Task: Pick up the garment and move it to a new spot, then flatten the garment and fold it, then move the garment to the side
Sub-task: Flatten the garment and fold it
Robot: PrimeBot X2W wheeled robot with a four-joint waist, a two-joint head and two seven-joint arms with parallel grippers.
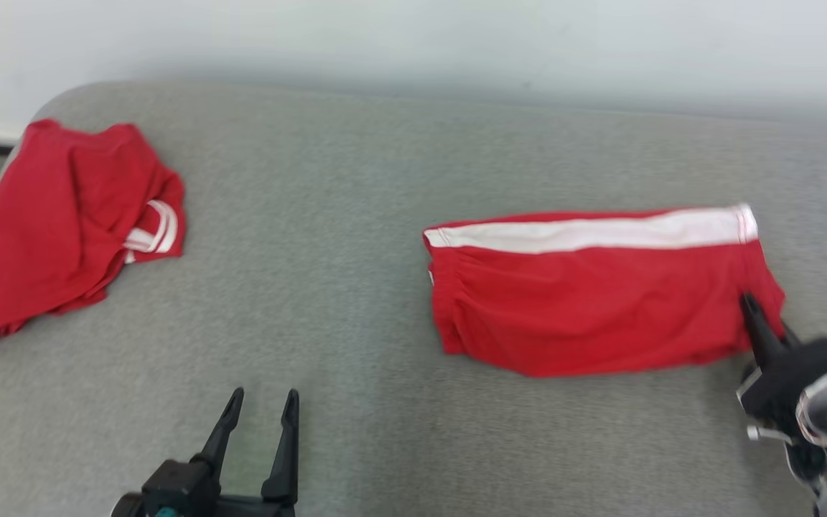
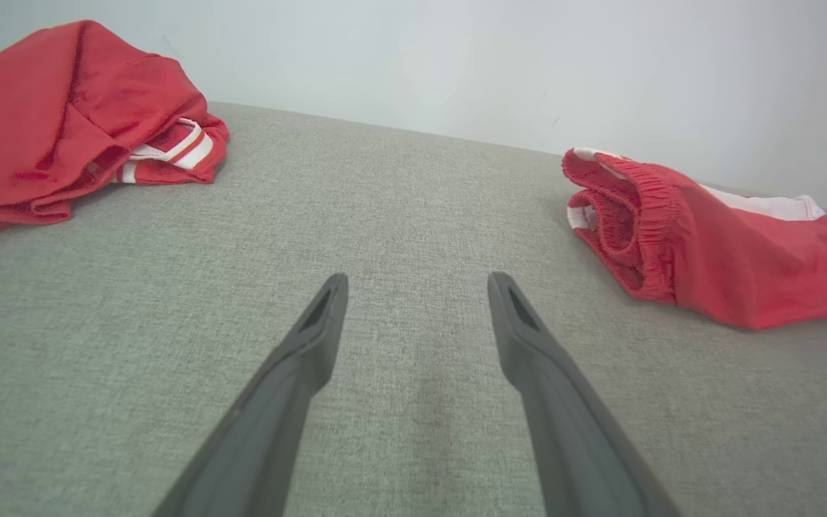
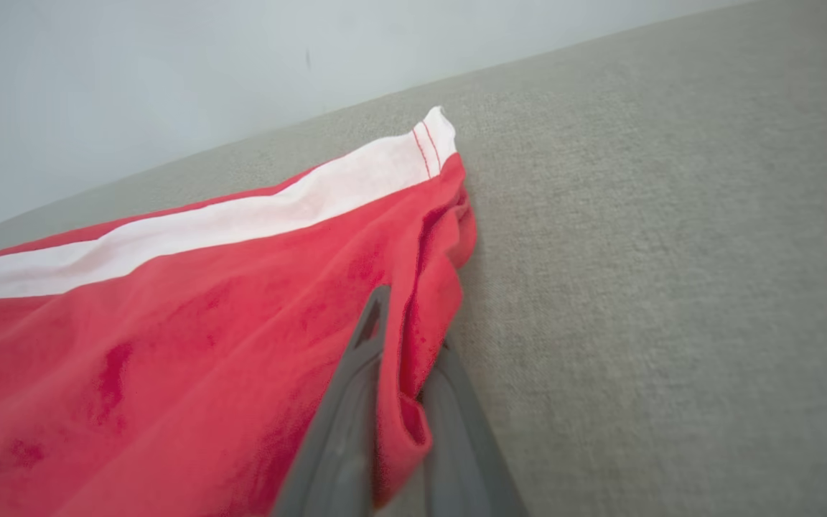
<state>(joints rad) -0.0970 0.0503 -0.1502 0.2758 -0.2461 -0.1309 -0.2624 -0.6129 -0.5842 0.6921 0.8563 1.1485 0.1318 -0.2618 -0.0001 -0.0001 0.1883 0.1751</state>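
Shorts (image 1: 586, 309), red and folded flat, lie on the right side of the grey fabric surface (image 1: 356, 287). The right hand (image 1: 752, 305) pinches the hem at their near right corner, with one dark finger on top of the cloth and the other under it. At the near edge, left of centre, the left hand (image 1: 264, 393) has its fingers spread and holds nothing, well apart from the shorts. A white stripe (image 1: 586, 233) runs along the shorts' far edge. A crumpled red garment (image 1: 69, 230) with white trim lies at the far left.
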